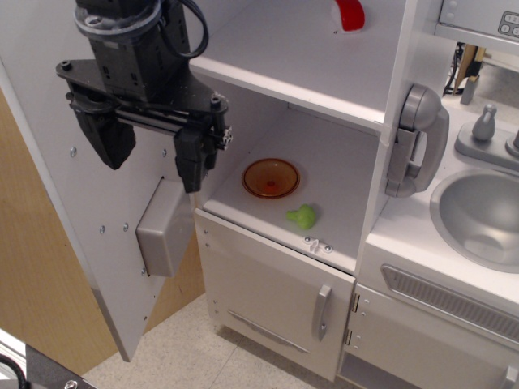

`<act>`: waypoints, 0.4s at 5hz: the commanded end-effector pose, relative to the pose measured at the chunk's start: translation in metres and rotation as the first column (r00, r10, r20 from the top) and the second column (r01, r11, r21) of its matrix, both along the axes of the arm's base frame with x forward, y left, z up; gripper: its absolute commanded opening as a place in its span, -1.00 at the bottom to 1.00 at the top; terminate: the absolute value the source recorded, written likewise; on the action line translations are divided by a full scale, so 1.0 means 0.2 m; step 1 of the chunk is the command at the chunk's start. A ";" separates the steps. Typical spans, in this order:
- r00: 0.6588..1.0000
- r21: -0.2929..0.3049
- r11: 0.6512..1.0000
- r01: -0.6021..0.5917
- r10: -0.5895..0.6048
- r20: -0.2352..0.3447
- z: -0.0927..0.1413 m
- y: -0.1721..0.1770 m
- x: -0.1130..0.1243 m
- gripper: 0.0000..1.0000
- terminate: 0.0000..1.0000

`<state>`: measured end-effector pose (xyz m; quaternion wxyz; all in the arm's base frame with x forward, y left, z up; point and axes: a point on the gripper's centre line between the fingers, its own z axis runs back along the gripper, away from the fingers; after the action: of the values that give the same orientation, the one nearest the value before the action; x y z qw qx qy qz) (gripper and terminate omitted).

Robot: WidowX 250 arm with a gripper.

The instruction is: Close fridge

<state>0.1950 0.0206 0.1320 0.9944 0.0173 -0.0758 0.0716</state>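
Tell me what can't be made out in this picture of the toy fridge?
All in the one camera view:
- The fridge door's outer face and handle: turned away from the camera.
- The red object on the top shelf: cut off by the upper edge.
- The gripper's arm: cut off above; its jaws stand apart, holding nothing.

An orange bowl (271, 177) sits left of a small green toy (302, 215). Right of the bowl hangs a grey phone handset (416, 141); farther right, a grey sink (480, 215) with faucet (485, 123). Below the bowl, a lower door (272, 301).
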 end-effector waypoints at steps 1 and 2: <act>1.000 0.000 1.000 0.000 0.000 0.000 0.00 0.00 0.00 1.00 -1.00; 1.000 -0.028 1.000 0.013 -0.013 0.001 0.01 0.05 -0.09 1.00 -1.00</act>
<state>0.1713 0.0310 0.1298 0.9958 0.0008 -0.0664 0.0631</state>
